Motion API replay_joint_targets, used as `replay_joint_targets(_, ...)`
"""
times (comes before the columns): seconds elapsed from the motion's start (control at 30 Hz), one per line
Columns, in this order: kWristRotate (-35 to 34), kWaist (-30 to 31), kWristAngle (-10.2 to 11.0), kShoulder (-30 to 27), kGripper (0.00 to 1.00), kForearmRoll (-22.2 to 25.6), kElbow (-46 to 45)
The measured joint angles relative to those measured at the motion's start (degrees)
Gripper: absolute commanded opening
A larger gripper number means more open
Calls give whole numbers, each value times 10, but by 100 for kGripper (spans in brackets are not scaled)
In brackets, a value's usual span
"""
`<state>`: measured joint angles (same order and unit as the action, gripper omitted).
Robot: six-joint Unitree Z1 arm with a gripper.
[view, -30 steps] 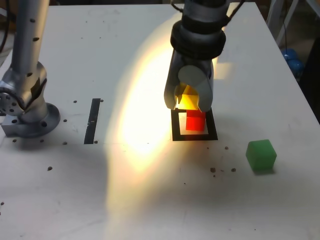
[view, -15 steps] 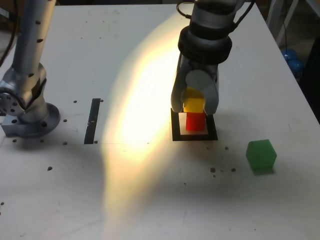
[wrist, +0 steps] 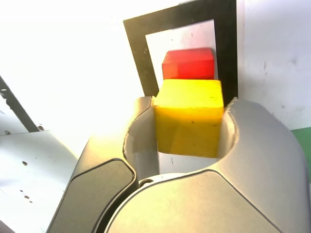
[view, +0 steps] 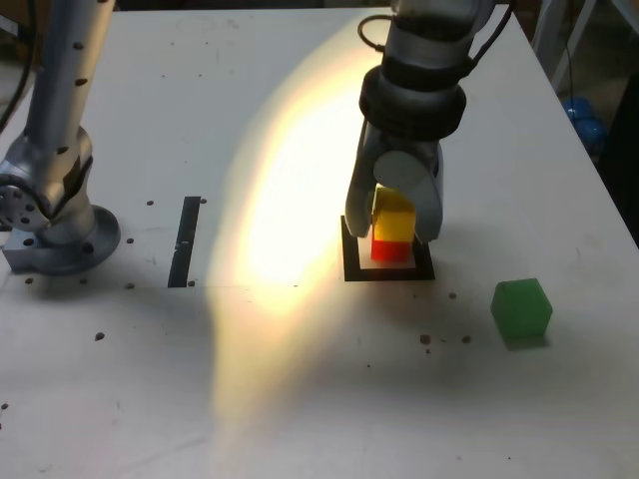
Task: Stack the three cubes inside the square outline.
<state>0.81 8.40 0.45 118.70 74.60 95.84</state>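
Observation:
The yellow cube (view: 393, 213) is held over the red cube (view: 391, 249), which stands inside the square outline (view: 351, 261). My gripper (view: 392, 228) comes down from above, with one jaw against each side of the yellow cube. The wrist view shows the yellow cube (wrist: 189, 116) filling the gap between my gripper's (wrist: 189, 99) jaws, the red cube (wrist: 188, 64) beneath it and the black outline (wrist: 133, 43) around them. The green cube (view: 521, 309) lies alone on the table, toward the exterior view's right of the outline and nearer the front.
A thin black strip (view: 187, 239) lies on the white table at the exterior view's left of the outline. The arm's grey base (view: 50, 220) stands at the far left. A bright patch of light crosses the table's middle. The table's right edge runs close behind the green cube.
My gripper carried the yellow cube a little to the exterior view's right; it now hangs level above the red cube instead of tilted.

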Motion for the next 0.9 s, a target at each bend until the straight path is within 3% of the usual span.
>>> replay_joint_targets(0.33, 2, -12, -5, 3, 99, -13, -22)
replay_joint_targets(0.9, 2, -12, 40, -40, 99, -4, -20)
